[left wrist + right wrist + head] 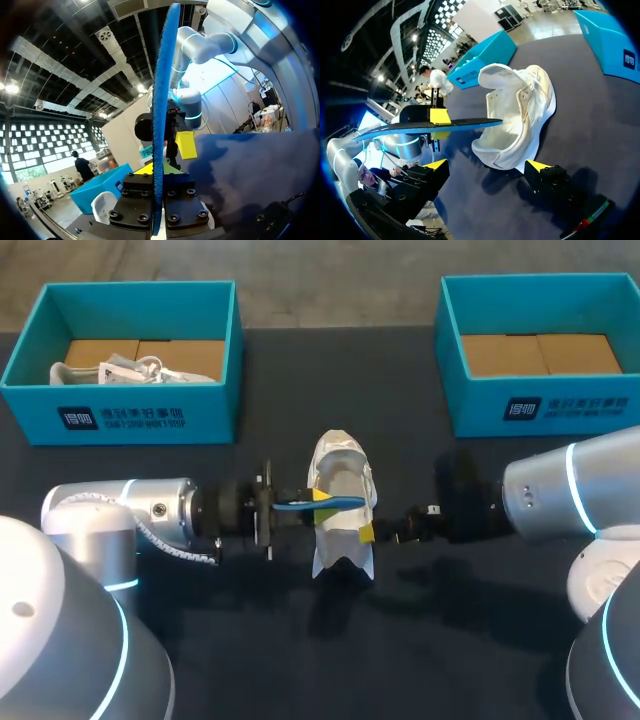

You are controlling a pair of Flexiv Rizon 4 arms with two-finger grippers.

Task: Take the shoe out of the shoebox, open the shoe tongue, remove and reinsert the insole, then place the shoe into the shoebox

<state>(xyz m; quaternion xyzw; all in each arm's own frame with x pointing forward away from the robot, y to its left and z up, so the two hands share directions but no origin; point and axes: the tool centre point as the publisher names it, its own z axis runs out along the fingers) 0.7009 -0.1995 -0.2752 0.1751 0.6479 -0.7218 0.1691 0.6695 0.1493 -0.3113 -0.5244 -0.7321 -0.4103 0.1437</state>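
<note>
Left shoebox (150, 418): a dark logo square (77, 420) with white characters on the front wall, a line of smaller dark print beside it. Right shoebox (480, 412) carries the same mark (522, 409). Too small to make out from here

A black-covered bench (250, 660) fills the frame from edge to edge, and at the upper left a second white shoe (130, 370) with loose laces lies inside a teal box (120, 418), on its brown cardboard floor.
</note>
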